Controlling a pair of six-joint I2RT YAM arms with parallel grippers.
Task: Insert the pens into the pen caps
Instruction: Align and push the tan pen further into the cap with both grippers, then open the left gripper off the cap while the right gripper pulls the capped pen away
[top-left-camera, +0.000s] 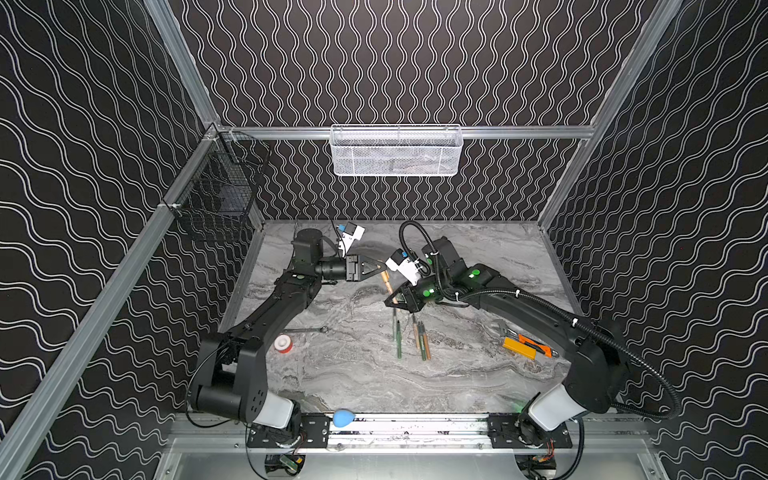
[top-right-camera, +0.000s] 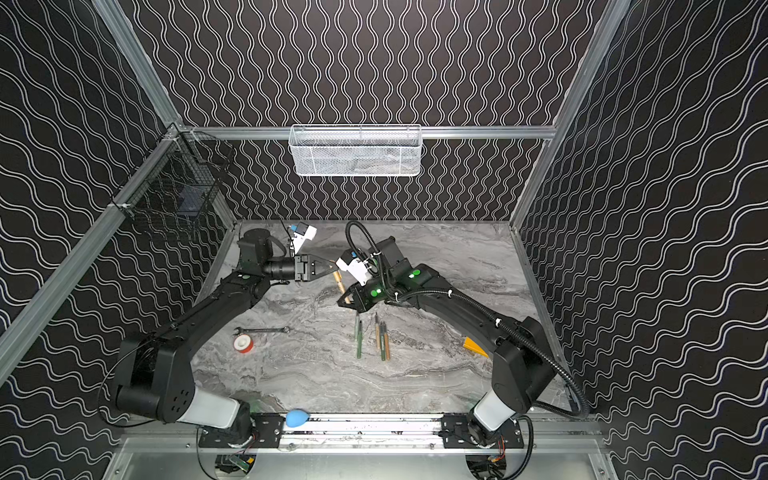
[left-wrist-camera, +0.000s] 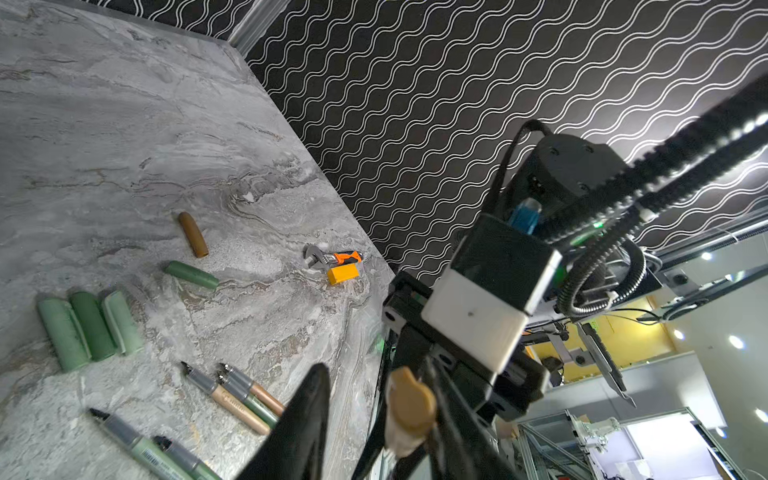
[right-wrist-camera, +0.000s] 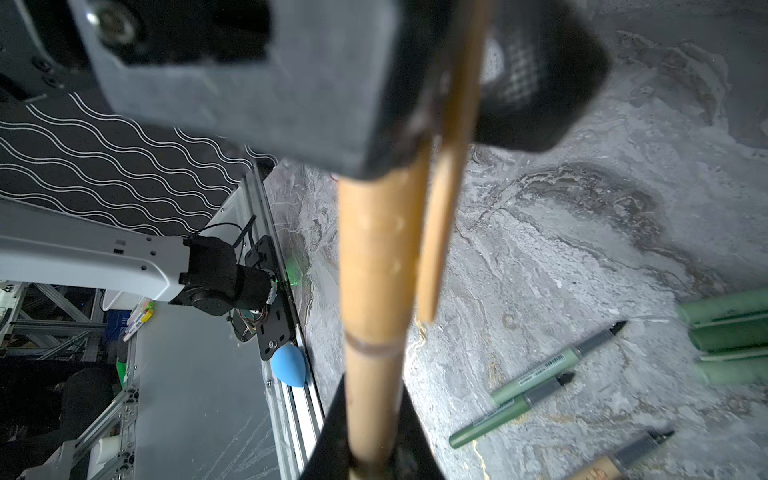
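Tan pen (right-wrist-camera: 374, 399) clamped in right jaws; its cap (right-wrist-camera: 378, 249) between left jaws, grip unclear.

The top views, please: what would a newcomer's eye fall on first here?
The tan pen, apparently capped, is held slanting above the middle of the marble table by the right pincer, with the left pincer close by its upper end. Toward the arm bases, five uncapped pens lie roughly parallel on the table.

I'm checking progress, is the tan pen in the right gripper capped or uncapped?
Capped. The tan pen in the right gripper meets a clipped tan cap at a seam; no dark tip shows.
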